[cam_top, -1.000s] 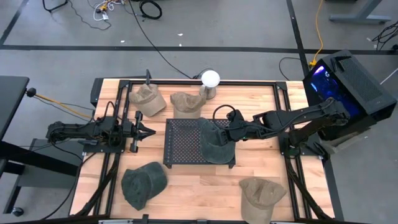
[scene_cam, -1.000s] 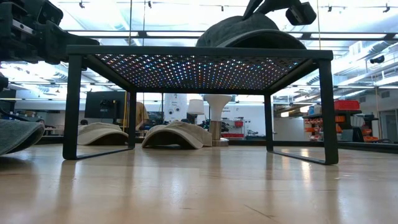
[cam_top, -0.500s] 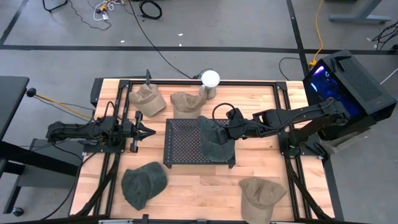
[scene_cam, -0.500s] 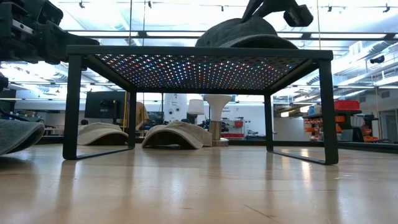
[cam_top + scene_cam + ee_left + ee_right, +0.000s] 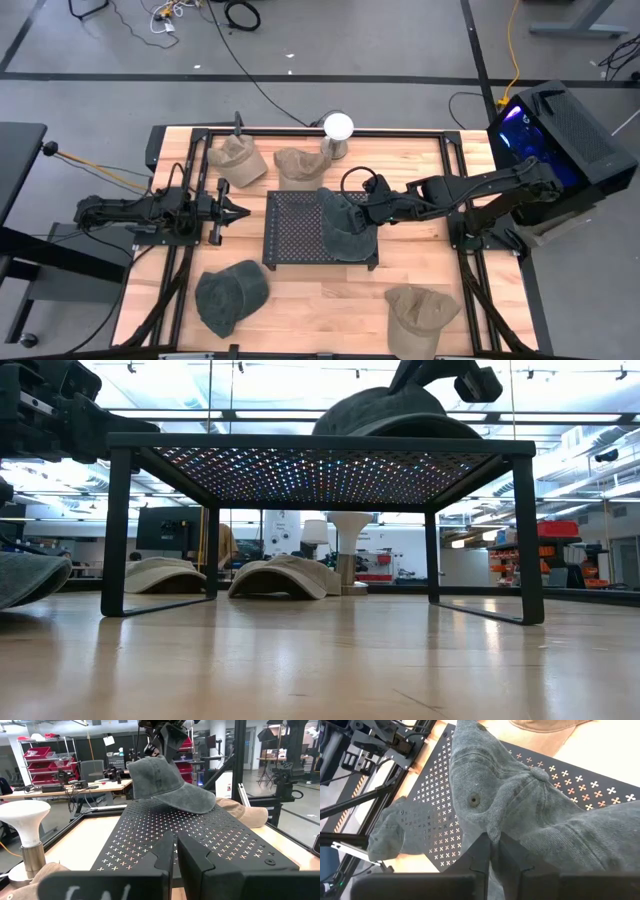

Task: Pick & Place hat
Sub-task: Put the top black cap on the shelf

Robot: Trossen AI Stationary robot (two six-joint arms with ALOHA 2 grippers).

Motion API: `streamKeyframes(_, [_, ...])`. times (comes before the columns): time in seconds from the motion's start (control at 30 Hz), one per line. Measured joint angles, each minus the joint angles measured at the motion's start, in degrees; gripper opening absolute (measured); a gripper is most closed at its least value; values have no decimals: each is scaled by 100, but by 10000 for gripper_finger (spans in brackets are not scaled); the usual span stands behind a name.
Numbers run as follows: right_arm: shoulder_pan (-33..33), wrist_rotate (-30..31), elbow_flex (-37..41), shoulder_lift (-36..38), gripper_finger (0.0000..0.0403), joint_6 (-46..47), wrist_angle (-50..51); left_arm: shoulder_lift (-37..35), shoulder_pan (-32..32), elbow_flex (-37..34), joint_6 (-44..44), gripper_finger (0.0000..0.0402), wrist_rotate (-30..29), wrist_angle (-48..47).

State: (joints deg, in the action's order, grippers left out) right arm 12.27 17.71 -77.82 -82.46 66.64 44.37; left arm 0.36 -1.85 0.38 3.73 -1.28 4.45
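Up there, the right gripper (image 5: pixel 368 213) has its fingers pinching the grey hat (image 5: pixel 343 224) on the rack (image 5: pixel 295 228); left gripper (image 5: pixel 238 211), fingers pressed together, waits well apart.

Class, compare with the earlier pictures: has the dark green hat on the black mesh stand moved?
No. In the high view the dark green hat, pinched by the right gripper, is still in the same place on the right part of the mesh stand.

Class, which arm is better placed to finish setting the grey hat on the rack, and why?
The right. Its gripper already pinches the hat on the rack; the left gripper waits beside the rack, empty.
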Motion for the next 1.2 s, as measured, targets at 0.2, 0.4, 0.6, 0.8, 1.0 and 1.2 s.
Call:
streamKeyframes(0.2, [-11, -22, 0, 0, 7, 10, -98, 0, 0, 0, 0, 30, -2, 0])
streamKeyframes(0.4, [-15, -35, 0, 0, 18, 12, -124, 0, 0, 0, 0, 30, -1, 0])
streamKeyframes(0.6, [-26, -83, 0, 0, 13, -36, -129, 0, 0, 0, -2, 30, 0, 0])
streamKeyframes(0.8, [-46, -82, 0, 0, 14, -12, -148, -1, 0, 0, -2, 30, -1, 0])
streamKeyframes(1.0, [-52, -76, 0, 0, 20, 13, -154, 0, 0, 0, -2, 30, -2, 0])
streamKeyframes(1.2, [-52, -74, 0, 0, 20, -6, -154, 0, 0, 0, 0, 30, -2, 0])
